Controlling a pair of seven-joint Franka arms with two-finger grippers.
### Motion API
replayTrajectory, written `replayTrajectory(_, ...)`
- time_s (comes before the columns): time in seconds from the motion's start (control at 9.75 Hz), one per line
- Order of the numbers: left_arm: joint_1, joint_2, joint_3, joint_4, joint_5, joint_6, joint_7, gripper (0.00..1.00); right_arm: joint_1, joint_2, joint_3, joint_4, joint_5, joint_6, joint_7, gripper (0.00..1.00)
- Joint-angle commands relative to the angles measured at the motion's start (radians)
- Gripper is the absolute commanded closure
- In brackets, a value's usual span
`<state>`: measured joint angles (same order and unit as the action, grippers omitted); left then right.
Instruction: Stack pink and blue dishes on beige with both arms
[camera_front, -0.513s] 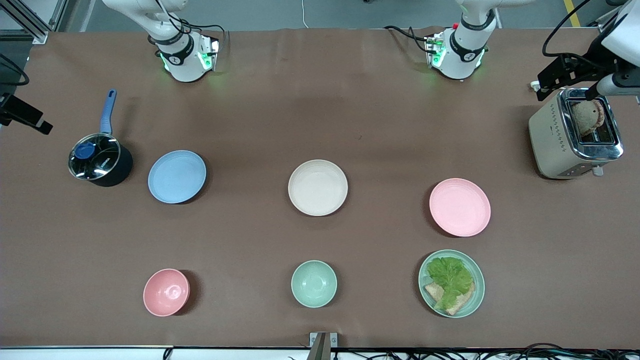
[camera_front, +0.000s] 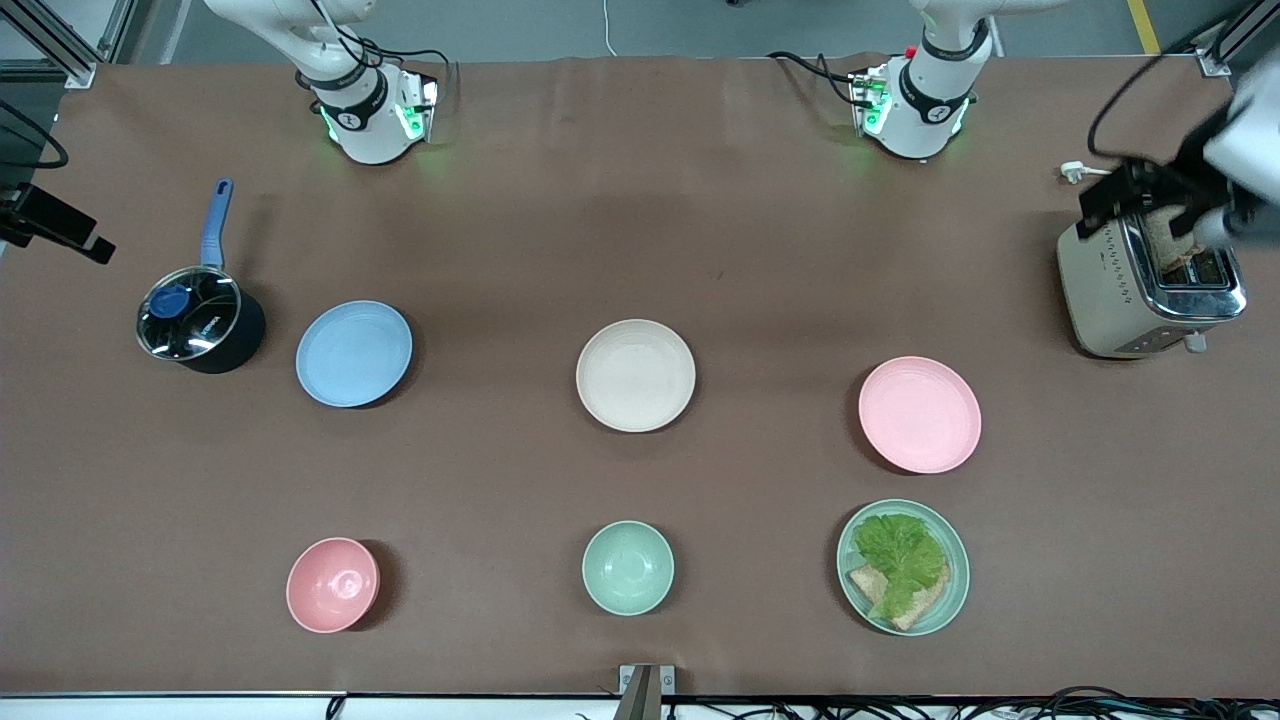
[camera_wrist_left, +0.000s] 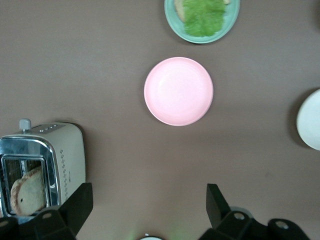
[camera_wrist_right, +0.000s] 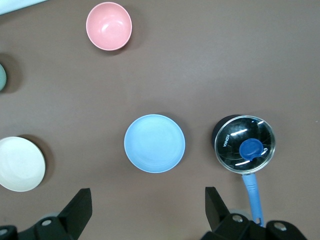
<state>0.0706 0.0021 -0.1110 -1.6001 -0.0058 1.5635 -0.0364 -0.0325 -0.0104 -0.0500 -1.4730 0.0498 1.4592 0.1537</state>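
Note:
The light blue plate (camera_front: 354, 353) (camera_wrist_right: 154, 143) lies toward the right arm's end of the table. At the middle lies the beige plate (camera_front: 636, 375) (camera_wrist_left: 311, 120) (camera_wrist_right: 20, 164), and the pale pink plate (camera_front: 920, 414) (camera_wrist_left: 178, 91) lies toward the left arm's end. All three rest flat, apart and bare. My left gripper (camera_wrist_left: 147, 200) (camera_front: 1150, 195) hangs high and open, seen by the toaster in the front view. My right gripper (camera_wrist_right: 148, 202) (camera_front: 60, 232) also hangs high and open, holding nothing.
A black saucepan (camera_front: 200, 320) with a glass lid and blue handle stands beside the blue plate. A toaster (camera_front: 1150, 285) holds bread. Nearer the front camera sit a pink bowl (camera_front: 333, 585), a mint bowl (camera_front: 628, 567) and a mint plate (camera_front: 945, 605) with lettuce and bread.
The left arm's hand has moved lower over the toaster in the front view. The right hand has edged slightly. The plates have not moved.

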Motion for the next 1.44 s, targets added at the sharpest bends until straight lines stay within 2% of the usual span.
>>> replayTrajectory(0.0,0.085,0.094,0.001,-0.149,0.0,0.216,0.12,0.0,-0.003,-0.009,0.007,-0.004,-0.041,-0.031,-0.043,0.0)
replayTrajectory(0.31,0.124,0.212,-0.001,-0.416,-0.002,0.71,0.199,0.0,-0.007,0.032,0.007,-0.056,-0.036,-0.013,-0.045,0.0)
replayTrajectory(0.51,0.127,0.33,-0.009,-0.477,-0.003,0.916,0.211,0.0,-0.001,0.085,0.005,-0.201,-0.028,0.172,-0.074,0.0)
replayTrajectory(0.72,0.129,0.436,-0.022,-0.477,-0.051,1.002,0.213,0.1,-0.012,0.145,0.005,-0.343,-0.027,0.352,-0.175,0.0)
replayTrajectory(1.03,0.132,0.505,-0.059,-0.472,-0.069,1.035,0.213,0.41,-0.041,0.255,0.005,-0.487,-0.009,0.611,-0.336,0.0)
replayTrajectory(1.13,0.13,0.518,-0.065,-0.475,-0.071,1.053,0.213,0.55,-0.055,0.277,0.002,-0.53,0.048,0.692,-0.405,0.0)
replayTrajectory(1.33,0.129,0.523,-0.067,-0.475,-0.071,1.053,0.223,0.89,-0.099,0.351,-0.008,-0.541,0.129,0.743,-0.585,0.0)
